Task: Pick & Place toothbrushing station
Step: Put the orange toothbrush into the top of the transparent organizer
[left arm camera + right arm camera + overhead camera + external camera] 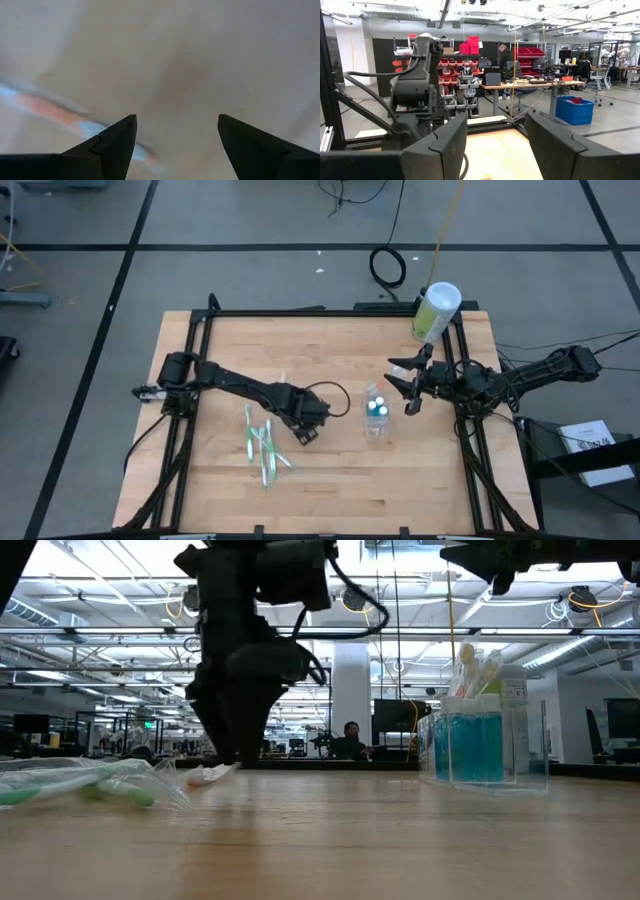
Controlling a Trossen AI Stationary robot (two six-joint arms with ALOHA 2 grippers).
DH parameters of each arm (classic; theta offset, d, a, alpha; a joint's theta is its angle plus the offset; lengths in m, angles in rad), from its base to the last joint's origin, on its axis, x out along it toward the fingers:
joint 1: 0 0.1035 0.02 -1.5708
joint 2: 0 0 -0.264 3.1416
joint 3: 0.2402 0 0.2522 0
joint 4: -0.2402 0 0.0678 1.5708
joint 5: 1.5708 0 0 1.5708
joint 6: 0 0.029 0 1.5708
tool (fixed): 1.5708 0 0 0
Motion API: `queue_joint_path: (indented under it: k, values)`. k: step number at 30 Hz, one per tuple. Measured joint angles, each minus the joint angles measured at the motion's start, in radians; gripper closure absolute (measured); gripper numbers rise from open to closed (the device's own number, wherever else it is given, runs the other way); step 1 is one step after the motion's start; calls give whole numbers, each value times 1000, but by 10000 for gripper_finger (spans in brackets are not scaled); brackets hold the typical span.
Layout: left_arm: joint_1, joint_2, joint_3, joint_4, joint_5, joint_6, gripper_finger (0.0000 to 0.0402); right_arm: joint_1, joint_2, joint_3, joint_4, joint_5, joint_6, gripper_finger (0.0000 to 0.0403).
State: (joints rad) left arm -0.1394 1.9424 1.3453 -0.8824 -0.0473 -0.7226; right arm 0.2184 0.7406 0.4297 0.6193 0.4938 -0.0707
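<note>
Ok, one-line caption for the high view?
Left gripper lowered beside scattered toothbrushes; right gripper waits open near clear cup.

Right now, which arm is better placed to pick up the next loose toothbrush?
Left. The left gripper hangs open just above the table beside the loose toothbrushes. The right gripper, also open, sits raised near the clear cup, farther from them.

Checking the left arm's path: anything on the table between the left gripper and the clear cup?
Nothing: in the high view, only bare wood lies between the left gripper and the clear cup.

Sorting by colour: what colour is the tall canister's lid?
White, on the pale-green canister; clearest in the high view.
</note>
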Motion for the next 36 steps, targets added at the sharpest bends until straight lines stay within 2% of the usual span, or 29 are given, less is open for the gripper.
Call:
queue_joint_path:
  k: [3,12,21,28,36]
  values:
    - [-20,4,-14,20,63,3,119,0,0,0,-3,0,6,209]
    - [-31,2,-88,10,73,-90,119,0,0,0,-4,0,29,209]
    - [-29,1,-90,-208,48,-126,119,0,0,0,-3,-1,29,209]
    - [-10,7,-66,-371,-84,-138,119,0,0,0,-3,-1,28,209]
    - [-5,-74,-33,-399,-234,-42,119,0,0,0,-11,-1,25,209]
